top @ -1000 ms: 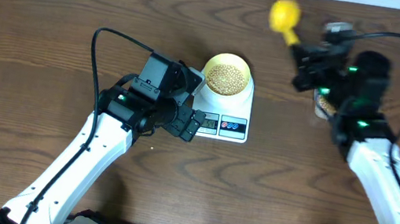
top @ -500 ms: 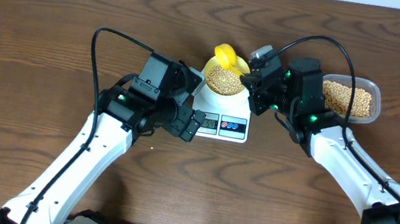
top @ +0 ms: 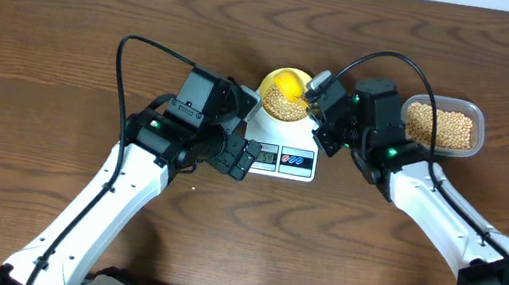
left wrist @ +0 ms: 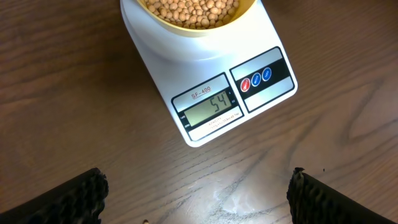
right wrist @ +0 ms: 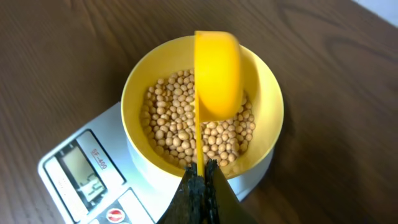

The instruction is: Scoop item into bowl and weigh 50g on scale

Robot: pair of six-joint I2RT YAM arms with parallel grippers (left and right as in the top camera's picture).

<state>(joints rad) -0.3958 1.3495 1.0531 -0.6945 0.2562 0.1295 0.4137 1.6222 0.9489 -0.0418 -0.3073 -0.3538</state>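
Note:
The pale-yellow bowl (top: 289,95) stands on the white scale (top: 285,157) and holds many tan beans (top: 287,108). My right gripper (top: 319,103) is shut on the thin handle of a yellow scoop (top: 287,84), which hangs over the bowl. In the right wrist view the scoop (right wrist: 217,74) is turned on its side above the beans (right wrist: 177,134), its inside hidden; the bowl's rim (right wrist: 268,84) and the gripper (right wrist: 202,179) show plainly. My left gripper (left wrist: 198,200) is open over bare table just before the scale (left wrist: 155,59), whose display shows 54.
A clear plastic tub (top: 442,125) with more beans sits at the right of the scale, just behind my right arm. Black cables arc above both arms. The table's far edge runs along the top of the overhead view.
My right arm has swung the scoop from the far back right of the table leftwards to above the bowl, uncovering the tub. The left arm has stayed put.

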